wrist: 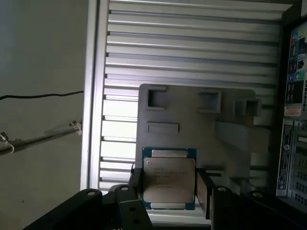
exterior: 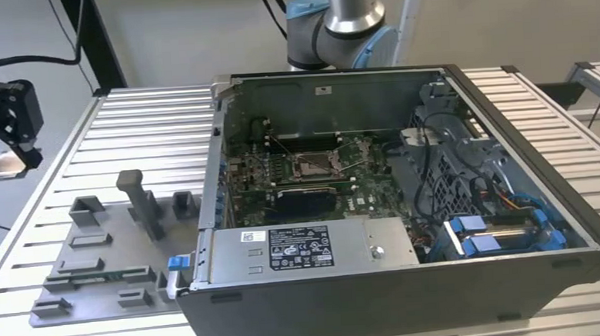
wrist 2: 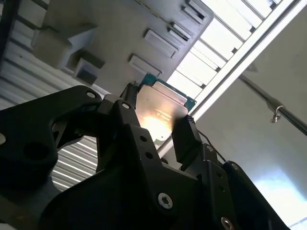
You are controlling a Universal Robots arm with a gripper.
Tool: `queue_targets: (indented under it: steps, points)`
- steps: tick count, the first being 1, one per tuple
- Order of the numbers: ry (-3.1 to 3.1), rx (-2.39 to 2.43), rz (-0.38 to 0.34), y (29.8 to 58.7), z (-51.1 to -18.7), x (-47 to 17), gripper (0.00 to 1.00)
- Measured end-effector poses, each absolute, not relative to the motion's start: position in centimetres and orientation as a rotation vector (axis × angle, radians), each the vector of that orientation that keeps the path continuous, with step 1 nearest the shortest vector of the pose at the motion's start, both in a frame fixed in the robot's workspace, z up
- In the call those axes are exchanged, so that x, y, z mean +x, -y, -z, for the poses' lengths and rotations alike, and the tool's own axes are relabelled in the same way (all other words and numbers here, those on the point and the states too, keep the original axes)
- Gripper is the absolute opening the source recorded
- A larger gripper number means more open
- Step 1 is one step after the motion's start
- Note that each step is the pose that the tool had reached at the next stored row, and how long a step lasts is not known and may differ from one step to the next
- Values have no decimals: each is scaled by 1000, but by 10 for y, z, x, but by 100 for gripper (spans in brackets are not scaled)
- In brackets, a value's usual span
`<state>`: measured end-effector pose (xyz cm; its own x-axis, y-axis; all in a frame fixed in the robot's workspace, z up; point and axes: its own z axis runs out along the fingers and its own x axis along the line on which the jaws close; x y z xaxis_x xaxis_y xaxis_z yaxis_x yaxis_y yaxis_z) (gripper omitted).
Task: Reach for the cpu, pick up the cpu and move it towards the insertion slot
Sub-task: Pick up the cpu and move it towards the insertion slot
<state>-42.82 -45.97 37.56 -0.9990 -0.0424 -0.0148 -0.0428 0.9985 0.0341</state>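
The cpu (wrist: 169, 178) is a flat square chip with a silver-grey top and a green edge. In both wrist views it sits clamped between the black fingers of my gripper (wrist: 169, 188), which is shut on it. The second wrist view catches the cpu (wrist 2: 160, 108) glinting in the gripper (wrist 2: 158, 125). In the exterior view the gripper (exterior: 13, 151) hangs in the air at the far left, above the table's left edge and well away from the open computer case. The insertion slot (exterior: 315, 163), a silver-framed socket, lies on the green board inside the case.
A grey plastic tray (exterior: 110, 255) with blocks and an upright post stands on the slatted table between gripper and case. The case's raised wall (exterior: 215, 149) is at the back. A silver power supply (exterior: 294, 249) and cables fill the case's front and right.
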Motion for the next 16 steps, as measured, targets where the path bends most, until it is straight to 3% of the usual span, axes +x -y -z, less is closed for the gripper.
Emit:
queue_targets:
  steps: [16]
  points:
    - [-3126,-67,-54,460,-378,-418,0]
